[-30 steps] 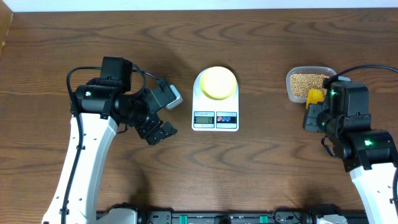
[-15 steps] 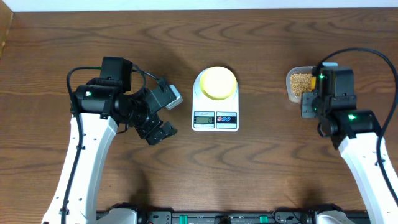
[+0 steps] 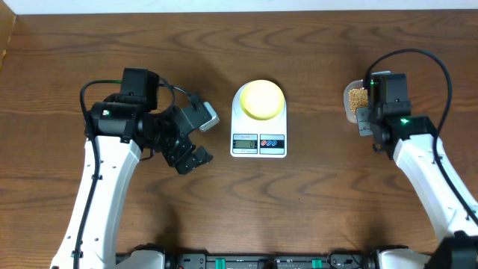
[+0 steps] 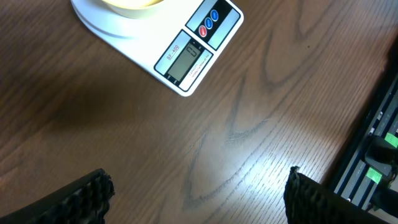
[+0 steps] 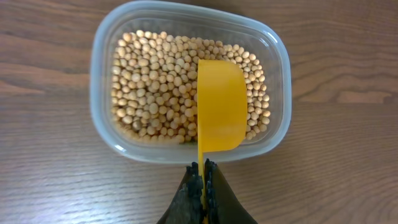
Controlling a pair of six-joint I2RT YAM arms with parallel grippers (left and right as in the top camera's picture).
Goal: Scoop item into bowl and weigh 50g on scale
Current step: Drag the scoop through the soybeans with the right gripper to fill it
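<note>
- Right wrist view, lower centre: the right fingers (image 5: 194, 194) are pressing together on the thin handle of the bright yellow scoop (image 5: 221, 106).
- The scoop is hanging over the right half of the clear tub (image 5: 96, 68). It is turned on edge, with its rounded back bulging toward the right of the frame. No load is showing in it, and whether it is touching the contents cannot be told.
- The item, tan beans (image 5: 152, 87), is lying in the tub and covering its floor. In the overhead view the tub is sitting at the right of the frame, well apart from the scale (image 3: 258, 142).
- Overhead view, centre: the pale yellow bowl (image 3: 262, 99) is resting on the scale's round platform and appears empty. The display reads 0.
- Left wrist view, bottom corners: the left fingers (image 4: 81, 196) are standing wide apart over the bare worktop (image 4: 249, 124), gripping nothing, with the scale at the upper left.
- Step in hand, as judged: loading the scoop, with no transfer made yet.
- The next move is calling for a dip into the beans, a roll to level, then a steady carry leftward to the bowl without spilling.
</note>
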